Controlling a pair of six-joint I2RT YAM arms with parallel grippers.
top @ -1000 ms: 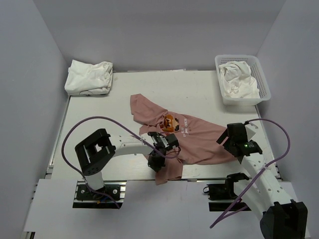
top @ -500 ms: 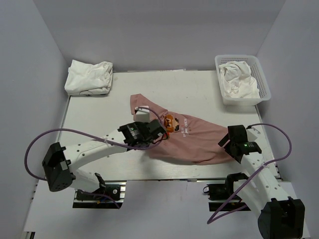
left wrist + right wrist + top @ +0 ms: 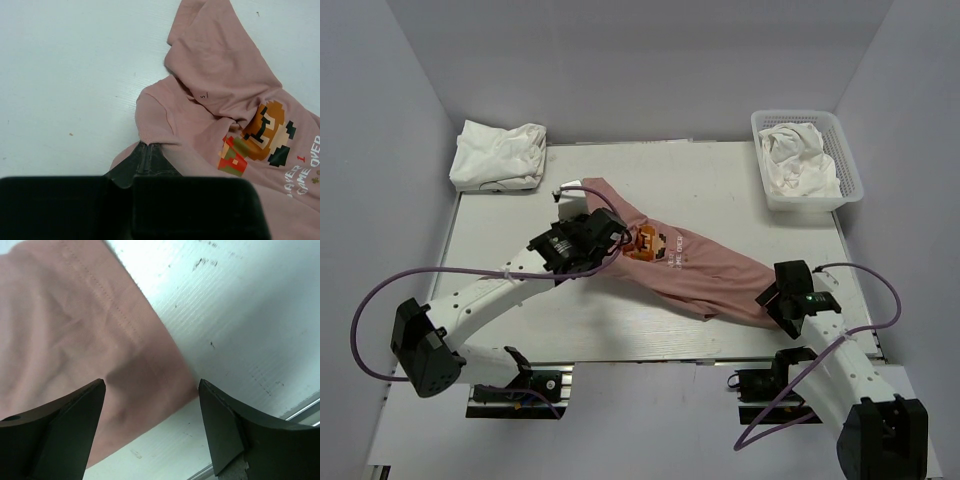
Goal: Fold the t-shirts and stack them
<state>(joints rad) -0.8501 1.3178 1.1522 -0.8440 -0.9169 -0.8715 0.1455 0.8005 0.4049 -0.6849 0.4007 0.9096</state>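
A white pile (image 3: 498, 155) of shirts sits at the far left corner of the tabletop (image 3: 510, 250). The left fingers (image 3: 149, 156) are shut tight on a fold of the pink shirt (image 3: 690, 270), by what looks like a sleeve, toward the far left. The shirt lies in a long slanted band from there down to the near right corner, its print (image 3: 260, 132) facing up. The right fingers (image 3: 772, 298) hang wide open over the shirt's bottom corner, one on each side of it, holding nothing. A basket (image 3: 800, 116) with a white shirt (image 3: 802, 160) sits at the far right corner.

I think the step is pulling the shirt flat before folding. To do it well, the right fingers should go down and pinch that corner with plenty of cloth inside. Then both arms should pull gently apart so the wrinkles go away. That corner lies close to the near edge, so cloth could slip off there. There is bare room in the middle and along the left edge to spread the shirt.
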